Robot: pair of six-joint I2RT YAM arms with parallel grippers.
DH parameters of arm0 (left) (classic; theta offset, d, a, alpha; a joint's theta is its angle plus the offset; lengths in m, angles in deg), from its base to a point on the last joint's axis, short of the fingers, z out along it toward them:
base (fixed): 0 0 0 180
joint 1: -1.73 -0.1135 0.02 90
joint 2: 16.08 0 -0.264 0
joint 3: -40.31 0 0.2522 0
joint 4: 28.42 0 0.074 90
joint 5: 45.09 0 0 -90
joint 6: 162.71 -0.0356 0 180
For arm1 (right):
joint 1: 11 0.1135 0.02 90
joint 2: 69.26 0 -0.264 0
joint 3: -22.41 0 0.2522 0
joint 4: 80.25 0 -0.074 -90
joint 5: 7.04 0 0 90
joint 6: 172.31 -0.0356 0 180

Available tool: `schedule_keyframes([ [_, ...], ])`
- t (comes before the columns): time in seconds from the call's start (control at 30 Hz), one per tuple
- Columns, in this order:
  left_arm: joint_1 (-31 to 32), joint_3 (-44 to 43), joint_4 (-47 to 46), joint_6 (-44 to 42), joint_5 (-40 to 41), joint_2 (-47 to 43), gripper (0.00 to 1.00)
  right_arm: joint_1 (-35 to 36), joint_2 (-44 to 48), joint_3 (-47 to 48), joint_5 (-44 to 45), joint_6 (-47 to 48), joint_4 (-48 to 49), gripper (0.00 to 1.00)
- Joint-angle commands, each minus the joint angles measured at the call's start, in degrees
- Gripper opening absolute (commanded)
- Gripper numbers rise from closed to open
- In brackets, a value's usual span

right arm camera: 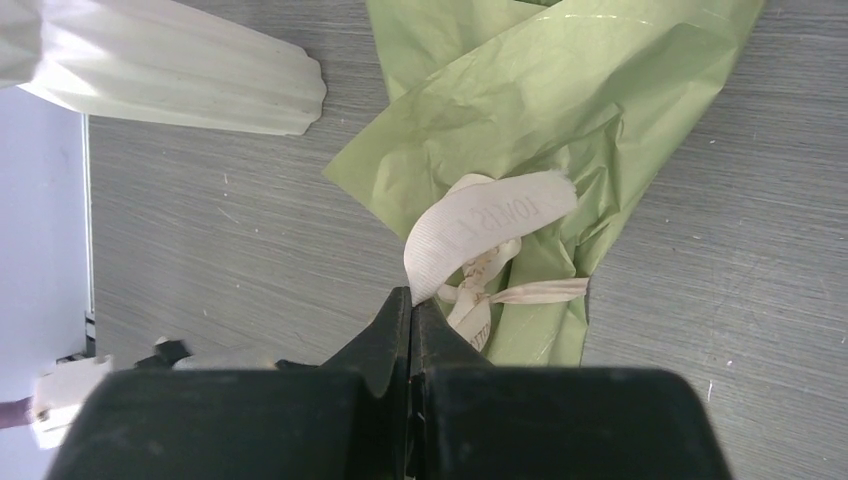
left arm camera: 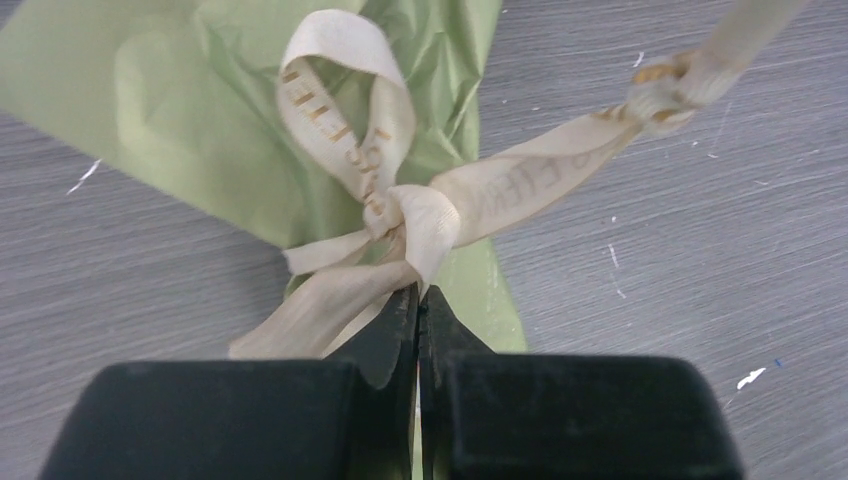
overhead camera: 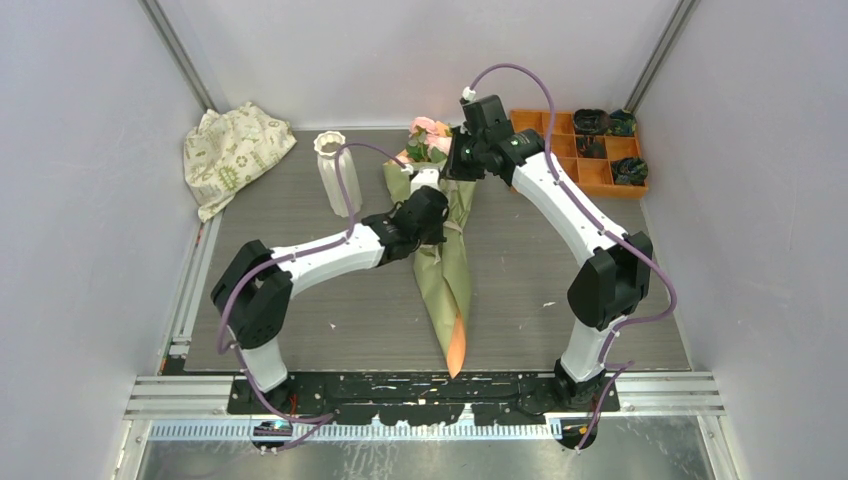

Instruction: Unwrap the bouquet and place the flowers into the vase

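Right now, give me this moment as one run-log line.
left gripper shut at ribbon knot | right gripper shut at ribbon loop | bouquet tied, lying flat | vase upright, no flowers in it

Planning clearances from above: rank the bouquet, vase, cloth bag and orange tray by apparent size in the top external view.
1. bouquet: largest, though the arms cover part of it.
2-3. cloth bag and orange tray: too alike to rank.
4. vase: smallest.
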Motion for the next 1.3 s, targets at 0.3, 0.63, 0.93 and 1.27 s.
schedule_keyframes([
  [0.3, -0.48, 12.57, 7.5, -1.05, 18.94, -26.62, 0.0, -2.94, 3.37, -0.88, 8.09, 0.36, 1.61, 0.01],
  [0.63, -3.39, 17.33, 8.82, 0.34, 21.76, -29.15, 0.0, -8.59, 5.18, -2.72, 11.45, 1.05, -0.36, 0.01],
  [0.93, -8.98, 22.25, 8.84, 2.43, 20.01, -30.19, 0.0, -20.8, 5.71, -4.06, 12.88, -0.92, -2.26, 0.01],
  [1.27, -14.71, 24.66, 11.82, 4.27, 20.96, -31.89, 0.0, -30.62, 6.8, -5.29, 13.0, -1.32, -2.55, 0.01],
])
